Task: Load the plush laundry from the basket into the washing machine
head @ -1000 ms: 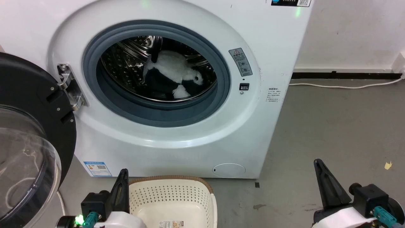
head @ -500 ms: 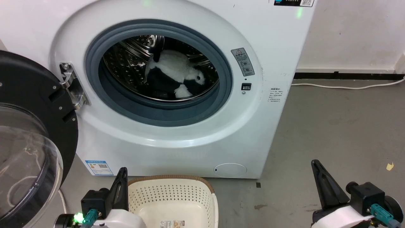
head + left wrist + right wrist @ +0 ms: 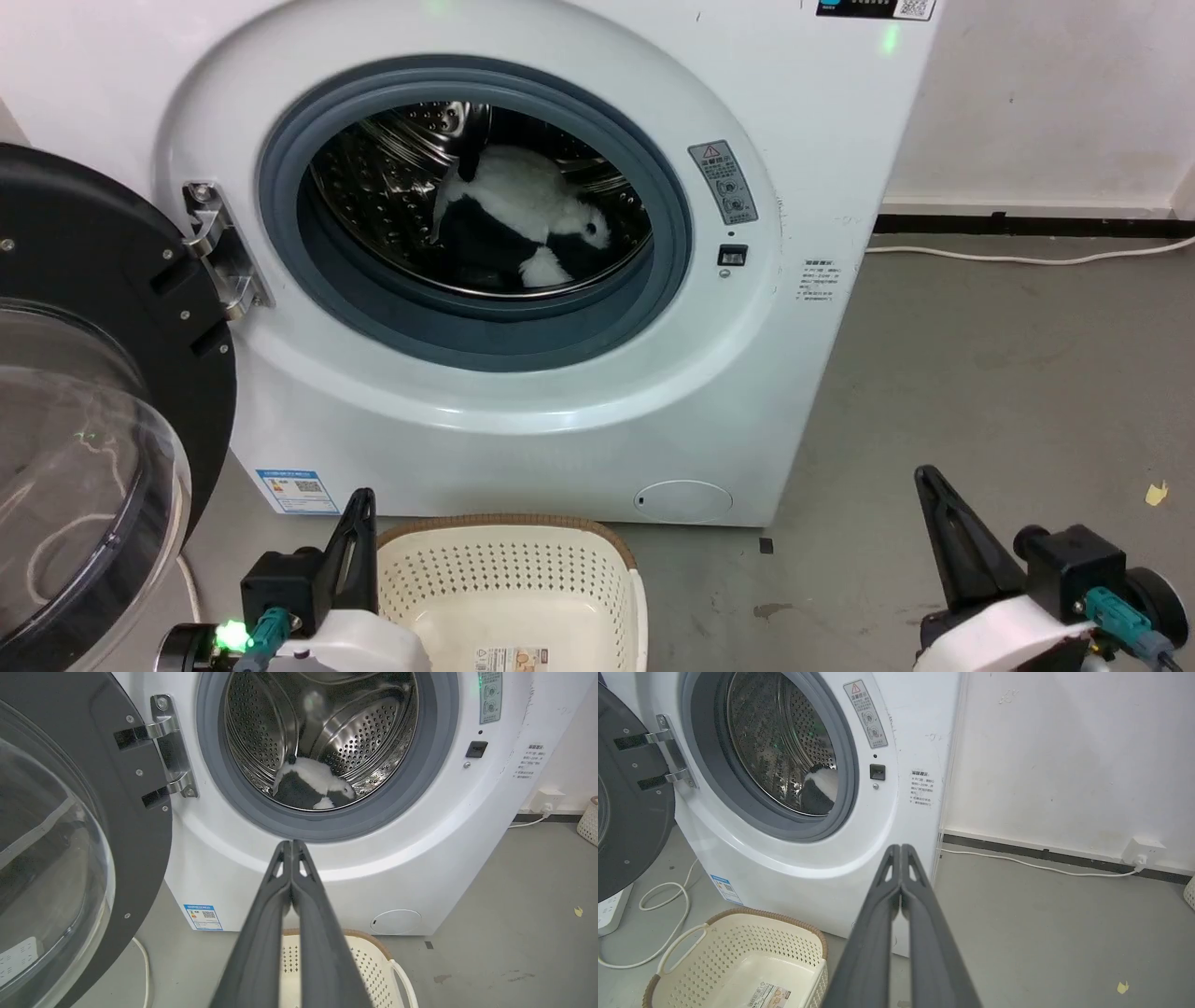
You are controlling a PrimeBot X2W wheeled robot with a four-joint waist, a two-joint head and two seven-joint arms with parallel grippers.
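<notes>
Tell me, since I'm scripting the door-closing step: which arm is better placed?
Likely left: the left gripper sits near the open door; the right gripper is far across, past the washing machine.

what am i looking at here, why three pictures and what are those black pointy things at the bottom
It is a wheeled robot with two arms doing laundry. One picture is from a camera on its head; the other two are from wrist cameras looking along each claw. The black pointy shapes are its left claw and right claw, both shut, holding nothing. On the floor stand a washing machine, door open, and a cream basket. The panda plush toy lies inside the drum.
</notes>
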